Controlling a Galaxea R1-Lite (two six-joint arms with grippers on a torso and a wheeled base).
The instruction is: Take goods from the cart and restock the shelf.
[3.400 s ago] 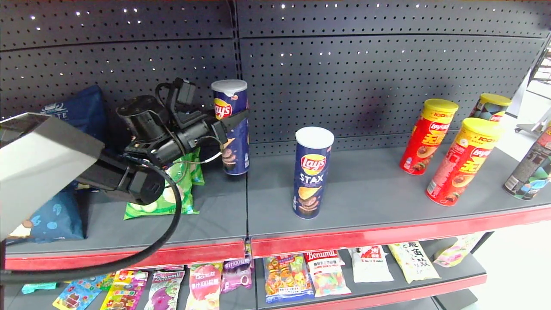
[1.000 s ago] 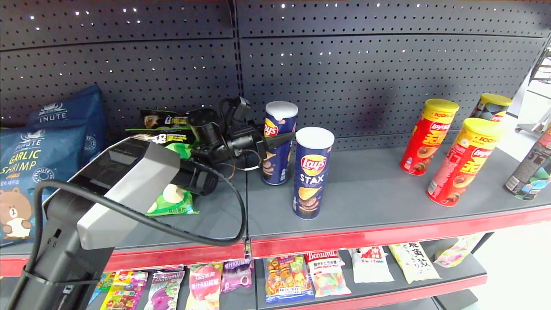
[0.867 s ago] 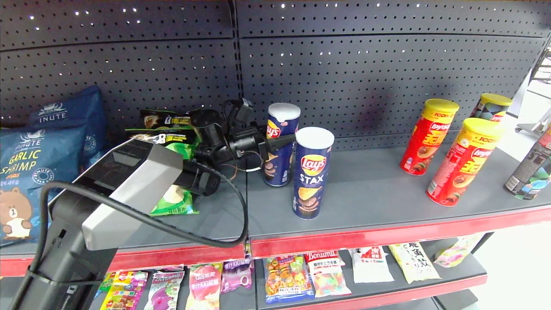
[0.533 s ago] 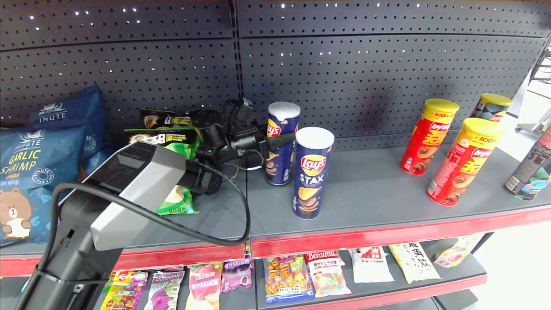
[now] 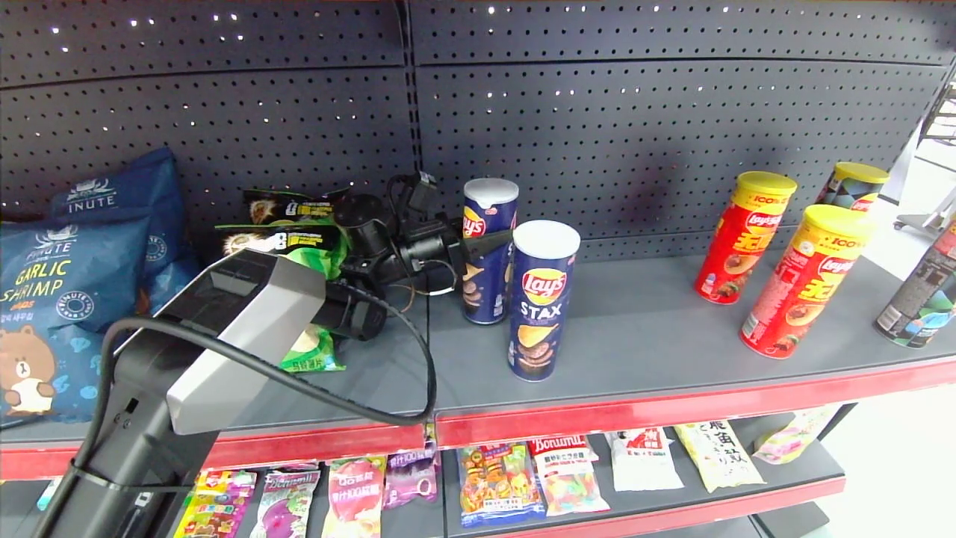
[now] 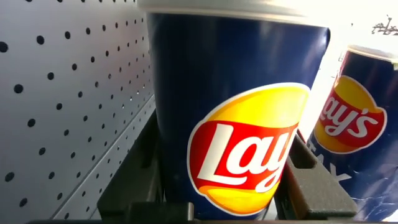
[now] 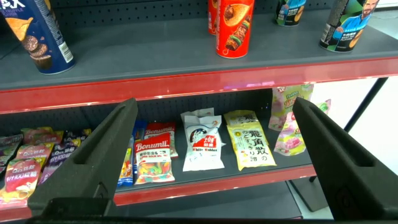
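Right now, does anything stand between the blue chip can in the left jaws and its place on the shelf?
Nothing visible does. The blue chip can, in the left jaws, is upright at the shelf surface, behind and left of the second blue can, which does not block it.

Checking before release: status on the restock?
Left gripper shut on rear blue can, upright at back of shelf. Right gripper open, empty. Front blue can crowds it closely.

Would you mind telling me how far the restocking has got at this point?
Done: the front blue can stands on the shelf. In hand: the left gripper holds a second blue can upright just behind it. Left: letting go; the right gripper is open and empty.
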